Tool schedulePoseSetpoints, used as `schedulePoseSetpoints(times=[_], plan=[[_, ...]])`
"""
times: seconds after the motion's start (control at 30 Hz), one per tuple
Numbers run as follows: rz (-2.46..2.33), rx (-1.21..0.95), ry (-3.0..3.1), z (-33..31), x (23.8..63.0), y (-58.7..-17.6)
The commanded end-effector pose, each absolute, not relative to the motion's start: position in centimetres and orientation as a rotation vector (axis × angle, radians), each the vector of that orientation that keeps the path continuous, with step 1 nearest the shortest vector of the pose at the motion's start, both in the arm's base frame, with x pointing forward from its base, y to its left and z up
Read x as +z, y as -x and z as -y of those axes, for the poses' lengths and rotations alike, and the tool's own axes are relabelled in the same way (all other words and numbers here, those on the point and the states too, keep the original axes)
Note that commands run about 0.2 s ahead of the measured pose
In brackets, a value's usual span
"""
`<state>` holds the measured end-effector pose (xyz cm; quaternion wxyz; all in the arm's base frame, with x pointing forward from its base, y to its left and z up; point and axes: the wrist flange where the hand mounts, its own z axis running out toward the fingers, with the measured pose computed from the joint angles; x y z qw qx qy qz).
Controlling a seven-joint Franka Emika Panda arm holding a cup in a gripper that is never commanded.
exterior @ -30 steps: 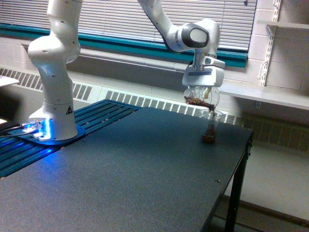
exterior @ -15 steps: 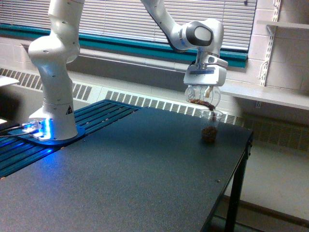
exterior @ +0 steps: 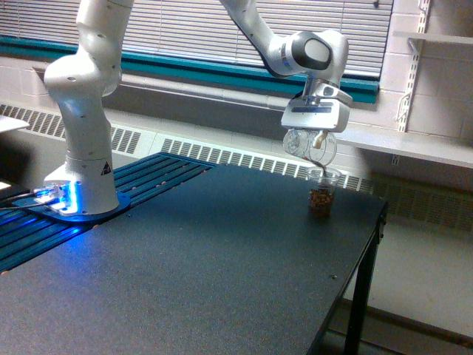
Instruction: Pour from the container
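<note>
A white robot arm (exterior: 81, 111) is seen mounted at the left of the frame on a blue-lit base (exterior: 63, 201), its upper links reaching across the top to the right of centre. A small clear cup (exterior: 307, 143) is held in the gripper (exterior: 311, 139), which is clamped on it, right of centre in the upper half of the frame. The cup is tipped over and looks almost empty; whether any brown bits are left inside cannot be told. Directly below it, a second clear cup (exterior: 321, 195) is stood upright on the dark table (exterior: 185, 274), near the table's far right corner, and is partly filled with brown bits (exterior: 320, 203). The held cup is kept just above the standing cup's rim; whether the two are touching cannot be made out. Closed window blinds (exterior: 185, 26) with a teal sill are shown along the top of the frame, and a white shelf (exterior: 403, 144) is fixed to the wall at the right.
</note>
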<state>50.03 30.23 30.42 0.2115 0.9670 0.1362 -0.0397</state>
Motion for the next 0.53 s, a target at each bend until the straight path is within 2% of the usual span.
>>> schedulePoseSetpoints(times=[0.03,0.53], plan=[[-0.429,-0.149,-2.654,-30.99,30.88,-50.25],[-0.403,-0.179,-2.677,-30.87,31.21,-51.04]])
